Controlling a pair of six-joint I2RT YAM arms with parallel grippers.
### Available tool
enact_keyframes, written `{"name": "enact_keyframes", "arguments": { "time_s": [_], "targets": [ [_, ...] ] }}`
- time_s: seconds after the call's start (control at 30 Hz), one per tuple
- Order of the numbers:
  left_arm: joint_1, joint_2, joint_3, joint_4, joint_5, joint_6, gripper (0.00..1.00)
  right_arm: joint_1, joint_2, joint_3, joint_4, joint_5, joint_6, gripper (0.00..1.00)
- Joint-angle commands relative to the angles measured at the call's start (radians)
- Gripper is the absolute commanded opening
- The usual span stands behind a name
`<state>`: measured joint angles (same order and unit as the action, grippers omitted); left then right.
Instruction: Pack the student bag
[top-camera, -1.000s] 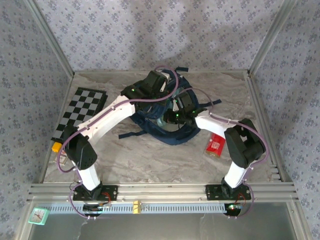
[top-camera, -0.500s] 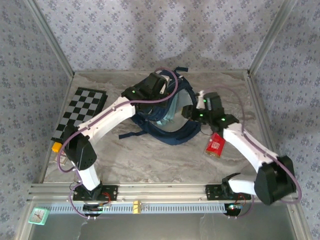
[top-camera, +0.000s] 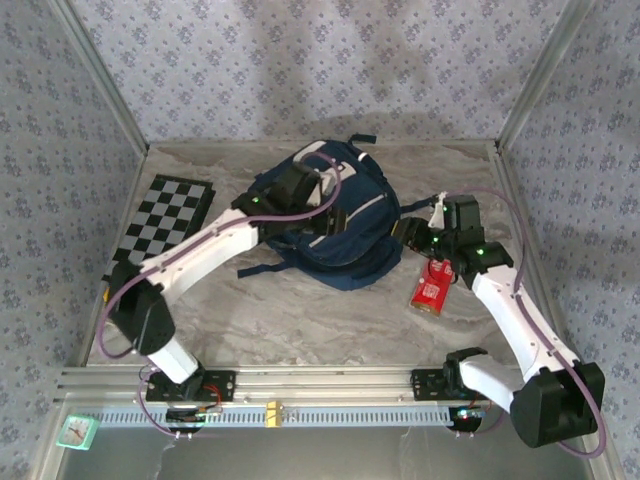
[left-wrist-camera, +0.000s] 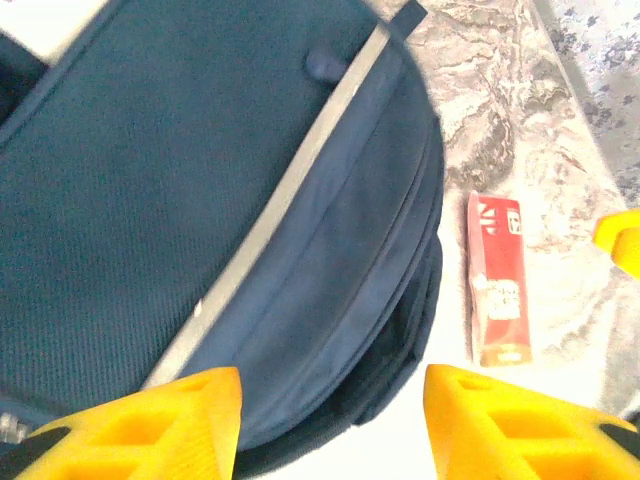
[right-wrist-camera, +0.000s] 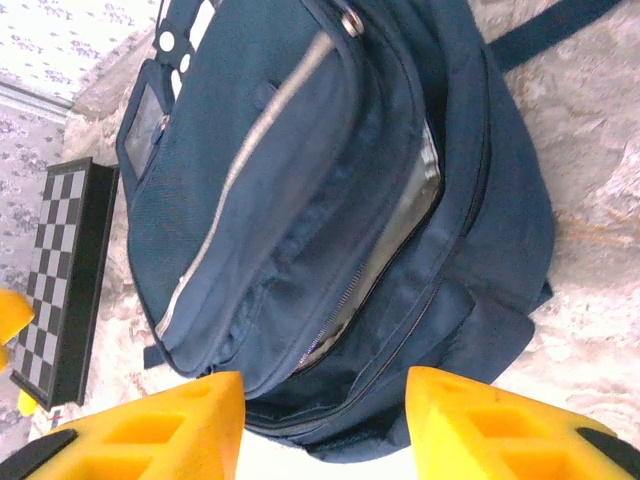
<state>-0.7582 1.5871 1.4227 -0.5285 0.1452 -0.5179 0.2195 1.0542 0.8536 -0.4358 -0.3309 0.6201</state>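
Now backpack is lying closed at mid-table; flap, propped open a moment ago, is down. Right gripper is backing off beside it, left gripper hovering above, both spread, empty. Red box is lying outside, so packing is looking unfinished.

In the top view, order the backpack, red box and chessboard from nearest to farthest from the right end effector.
1. Backpack, just left of the right end effector.
2. Red box, close by, toward the near edge.
3. Chessboard, at the far left.
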Motion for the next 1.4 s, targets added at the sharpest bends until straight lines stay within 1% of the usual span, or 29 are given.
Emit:
{"name": "enact_keyframes", "arguments": {
  "time_s": [0.0,0.1,0.17,0.23,0.33,0.43,0.53,0.67,0.87,1.17,1.37],
  "targets": [
    [0.089,-0.091,-0.100,0.061,0.043,-0.117,0.52,0.057,0.044,0.013,-0.018,-0.018,0.084,0.50],
    [0.179,-0.120,-0.216,0.104,0.074,-0.188,0.52,0.146,0.102,0.015,0.013,-0.011,0.133,0.53],
    [0.236,-0.130,-0.286,0.149,0.079,-0.237,0.52,0.216,0.141,0.028,0.029,0.023,0.155,0.55],
    [0.288,-0.125,-0.346,0.204,0.096,-0.281,0.52,0.265,0.174,0.029,0.054,0.057,0.174,0.56],
    [0.357,-0.095,-0.399,0.258,0.111,-0.332,0.49,0.292,0.221,0.020,0.099,0.064,0.211,0.56],
    [0.397,-0.059,-0.423,0.327,0.130,-0.364,0.47,0.303,0.247,0.007,0.128,0.078,0.233,0.55],
    [0.405,-0.007,-0.400,0.354,0.123,-0.376,0.45,0.305,0.263,-0.008,0.157,0.070,0.249,0.55],
    [0.405,0.065,-0.389,0.403,0.161,-0.416,0.43,0.304,0.271,-0.011,0.152,0.075,0.252,0.55],
    [0.404,0.128,-0.383,0.461,0.170,-0.450,0.42,0.299,0.279,-0.012,0.159,0.069,0.259,0.55],
    [0.365,0.198,-0.319,0.489,0.163,-0.465,0.39,0.296,0.309,-0.015,0.176,0.061,0.268,0.55],
    [0.340,0.234,-0.282,0.495,0.160,-0.476,0.29,0.281,0.314,-0.013,0.167,0.071,0.258,0.55]
  ]
}}
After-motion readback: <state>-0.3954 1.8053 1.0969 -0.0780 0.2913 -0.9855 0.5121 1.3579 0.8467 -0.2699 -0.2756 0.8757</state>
